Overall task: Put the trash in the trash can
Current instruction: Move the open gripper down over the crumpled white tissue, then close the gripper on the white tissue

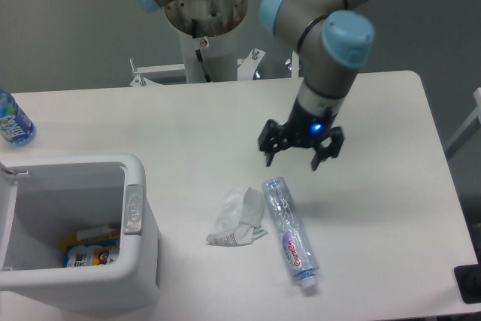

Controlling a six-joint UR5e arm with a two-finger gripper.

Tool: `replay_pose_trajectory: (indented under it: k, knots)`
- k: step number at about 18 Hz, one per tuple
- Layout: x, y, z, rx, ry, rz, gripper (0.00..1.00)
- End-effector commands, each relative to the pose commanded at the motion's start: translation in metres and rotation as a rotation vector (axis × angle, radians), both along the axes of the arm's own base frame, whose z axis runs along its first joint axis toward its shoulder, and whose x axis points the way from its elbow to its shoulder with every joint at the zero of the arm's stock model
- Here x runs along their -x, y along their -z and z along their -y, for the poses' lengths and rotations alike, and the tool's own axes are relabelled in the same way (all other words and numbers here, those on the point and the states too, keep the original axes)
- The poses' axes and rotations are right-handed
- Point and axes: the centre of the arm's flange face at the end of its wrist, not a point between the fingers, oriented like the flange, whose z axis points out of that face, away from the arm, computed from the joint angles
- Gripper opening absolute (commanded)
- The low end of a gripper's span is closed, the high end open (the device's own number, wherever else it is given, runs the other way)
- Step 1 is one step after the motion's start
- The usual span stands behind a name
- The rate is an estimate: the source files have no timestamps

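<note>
A crumpled white wrapper [239, 218] lies on the table in front of the middle. Touching its right side lies a clear crushed plastic bottle [290, 232] with a red-and-white label and a pale blue cap pointing to the front. My gripper [293, 160] hovers open and empty above the table, just behind the bottle's far end. The white trash can [140, 253] with a grey oval latch stands at the front left, open, with a colourful packet [92, 249] inside.
An upright blue-labelled bottle [13, 120] stands at the table's left edge. The arm's base column [206, 31] rises behind the table. The table's right edge [443, 178] is some way to the gripper's right.
</note>
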Motion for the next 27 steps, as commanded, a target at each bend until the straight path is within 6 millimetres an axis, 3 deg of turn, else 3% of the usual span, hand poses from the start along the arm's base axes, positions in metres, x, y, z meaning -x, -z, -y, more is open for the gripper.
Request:
replay_pose_trajectory:
  k: [6,10,23,24,27]
  knots:
    - [-0.023,0.037,-0.026,0.099,0.075,-0.046,1.00]
    - [-0.036,0.043,-0.034,0.110,0.097,-0.049,1.00]
    - [-0.036,0.062,-0.037,0.165,0.106,-0.068,1.00]
    - [-0.034,0.063,-0.037,0.168,0.100,-0.078,0.98]
    - [-0.032,0.063,-0.037,0.174,0.061,-0.082,0.75]
